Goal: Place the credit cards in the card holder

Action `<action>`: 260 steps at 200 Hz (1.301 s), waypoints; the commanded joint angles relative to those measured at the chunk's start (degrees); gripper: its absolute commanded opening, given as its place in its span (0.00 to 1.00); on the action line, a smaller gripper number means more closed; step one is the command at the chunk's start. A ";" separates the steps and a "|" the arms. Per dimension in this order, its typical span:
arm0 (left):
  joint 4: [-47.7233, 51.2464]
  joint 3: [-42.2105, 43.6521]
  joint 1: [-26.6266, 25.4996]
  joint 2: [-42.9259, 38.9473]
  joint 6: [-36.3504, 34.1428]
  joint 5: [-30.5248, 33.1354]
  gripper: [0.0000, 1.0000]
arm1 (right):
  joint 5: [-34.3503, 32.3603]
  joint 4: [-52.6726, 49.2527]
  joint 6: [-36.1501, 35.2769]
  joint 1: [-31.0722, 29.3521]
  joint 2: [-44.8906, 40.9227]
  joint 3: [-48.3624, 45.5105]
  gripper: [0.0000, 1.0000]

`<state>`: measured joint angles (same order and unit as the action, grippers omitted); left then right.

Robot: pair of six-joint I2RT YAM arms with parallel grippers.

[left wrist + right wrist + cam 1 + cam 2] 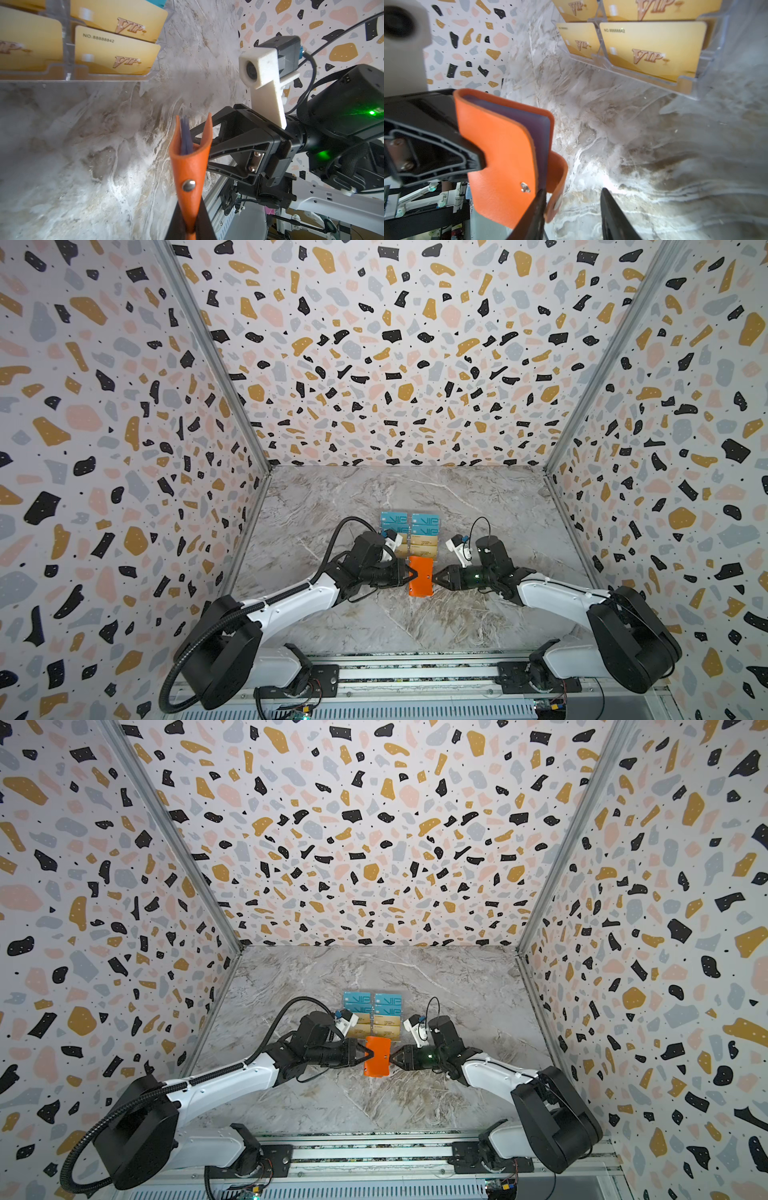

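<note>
My left gripper (409, 575) was clamped on one edge of the orange card holder (420, 577), carrying it clear of the marble table (415, 626). From the left wrist the card holder showed edge-on, its covers parted over the purplish sleeves (185, 135). My right gripper (435, 577) stood at the opposite edge with its jaws apart and the holder's snap tab between them. One of its fingers (538, 207) was just beside the loose snap tab (557, 176), and I could not tell whether they touched. The credit cards (410, 531) sat just behind the card holder in a clear tiered rack (62, 77), teal rows at the back and gold rows in front.
</note>
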<state>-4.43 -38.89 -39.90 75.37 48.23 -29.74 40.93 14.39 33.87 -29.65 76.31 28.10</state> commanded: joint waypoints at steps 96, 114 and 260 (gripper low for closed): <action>-13.24 2.46 1.13 -3.18 5.35 -7.76 0.05 | 12.83 10.45 2.21 1.79 -6.73 -4.22 0.67; -17.59 3.58 1.39 -3.98 7.75 -9.60 0.05 | 14.28 11.94 2.50 1.96 -6.58 -4.48 0.67; -19.95 2.91 2.18 -4.71 9.51 -10.37 0.16 | 23.44 40.28 17.20 2.58 -4.83 -10.01 0.19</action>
<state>-25.50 -34.02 -38.54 71.35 59.11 -40.01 62.81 49.98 49.89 -27.18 71.09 18.11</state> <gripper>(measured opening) 0.115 0.233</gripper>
